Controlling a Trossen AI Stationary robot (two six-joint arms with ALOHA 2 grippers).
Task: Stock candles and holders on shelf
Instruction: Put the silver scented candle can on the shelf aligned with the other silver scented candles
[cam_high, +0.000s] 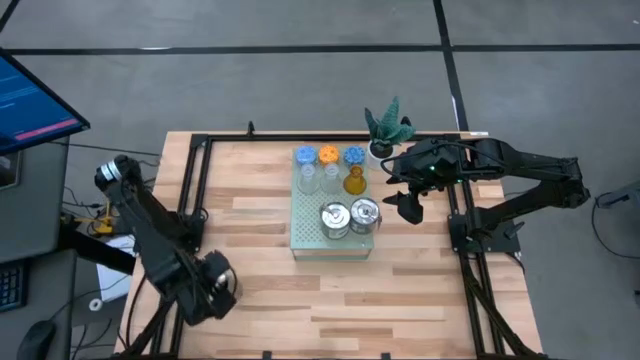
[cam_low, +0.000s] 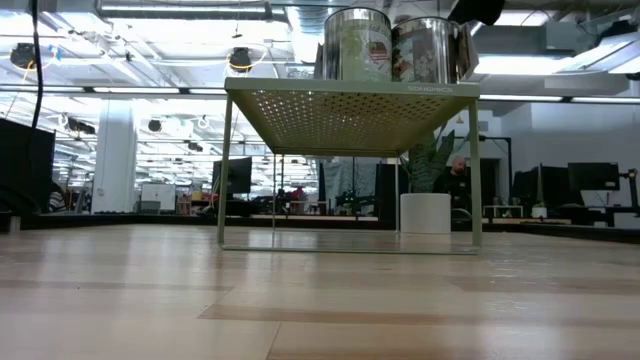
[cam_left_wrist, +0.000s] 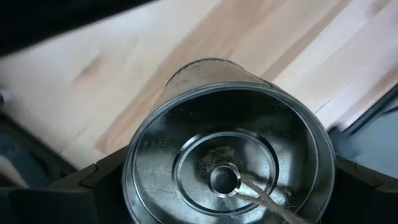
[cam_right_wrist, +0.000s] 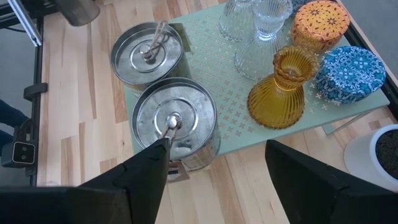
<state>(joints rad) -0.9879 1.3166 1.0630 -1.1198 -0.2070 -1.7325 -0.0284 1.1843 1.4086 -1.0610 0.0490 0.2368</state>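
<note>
The mint-green shelf (cam_high: 305, 228) stands on its thin legs at mid-table. On its far end sit two blue candles (cam_high: 305, 155) (cam_high: 354, 156) and an orange one (cam_high: 329, 154). Two clear cups (cam_high: 309, 178) (cam_high: 331, 176) and the amber cup (cam_high: 354, 181) stand before them, and two silver tins (cam_high: 334, 218) (cam_high: 365, 213) at the near end. My right gripper (cam_high: 408, 205) hangs open and empty just right of the shelf, beside the nearer tin (cam_right_wrist: 175, 121). My left gripper (cam_high: 212, 288), at the table's near left corner, is shut on a third silver tin (cam_left_wrist: 227, 143). My left gripper holds the tin by its round wall, one finger (cam_left_wrist: 102, 183) on each side just below the lid's rim (cam_left_wrist: 134, 168). The fingers come from above, pointing down. The tin is upright, lid and knob up; it is off the table.
A green plant in a white pot (cam_high: 385, 135) stands at the shelf's far right corner, close to my right arm. Black frame rails (cam_high: 195, 175) run along the table's left and right sides. Bare wood lies left of and in front of the shelf.
</note>
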